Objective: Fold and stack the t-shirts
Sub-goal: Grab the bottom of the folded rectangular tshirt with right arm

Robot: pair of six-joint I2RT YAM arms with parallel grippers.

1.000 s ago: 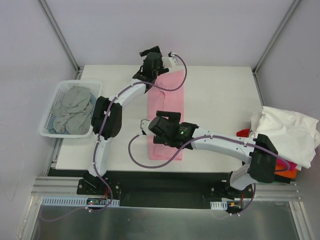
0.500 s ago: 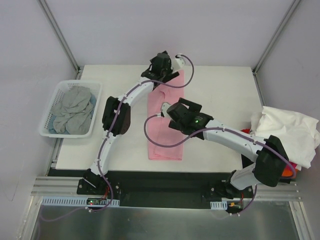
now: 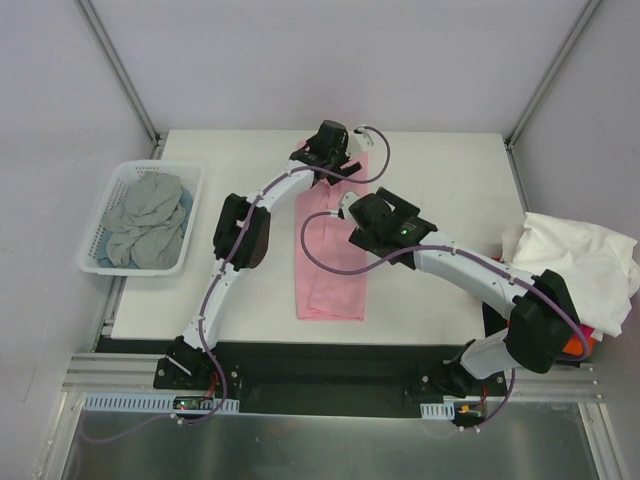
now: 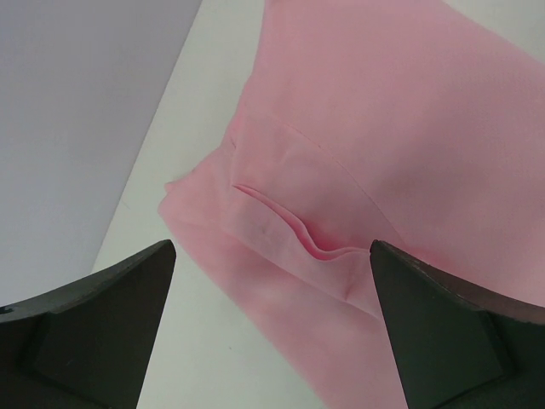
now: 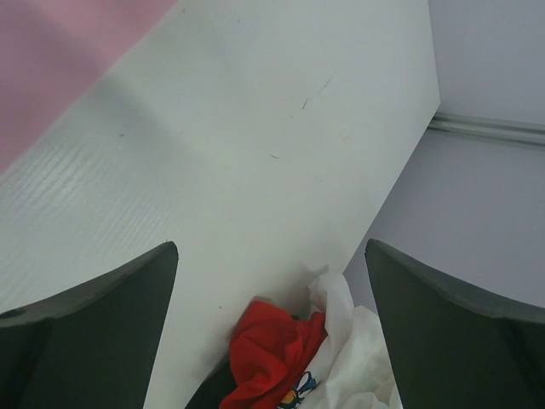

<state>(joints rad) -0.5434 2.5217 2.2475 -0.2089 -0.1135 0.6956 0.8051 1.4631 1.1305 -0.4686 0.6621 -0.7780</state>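
A light pink t-shirt (image 3: pixel 332 270) lies as a long narrow strip down the middle of the table. My left gripper (image 3: pixel 328 150) hovers over its far end, open. In the left wrist view the pink t-shirt (image 4: pixel 383 128) shows a raised fold just ahead of the left gripper (image 4: pixel 271 249), with nothing between the fingers. My right gripper (image 3: pixel 375 215) hangs over the strip's right edge, open and empty. The right wrist view shows the right gripper (image 5: pixel 271 247) above bare table, with a red t-shirt (image 5: pixel 272 349) and a white t-shirt (image 5: pixel 358 358) below. A grey t-shirt (image 3: pixel 145 220) fills the basket.
A white lattice basket (image 3: pixel 95 235) stands at the table's left edge. A crumpled white t-shirt (image 3: pixel 580 265) heaps over red and orange cloth at the right edge. The table (image 3: pixel 440 170) is white, with grey walls behind it.
My right gripper has swung from the pink t-shirt's near half up to its right edge, farther back. My left gripper has shifted slightly right along the far end.
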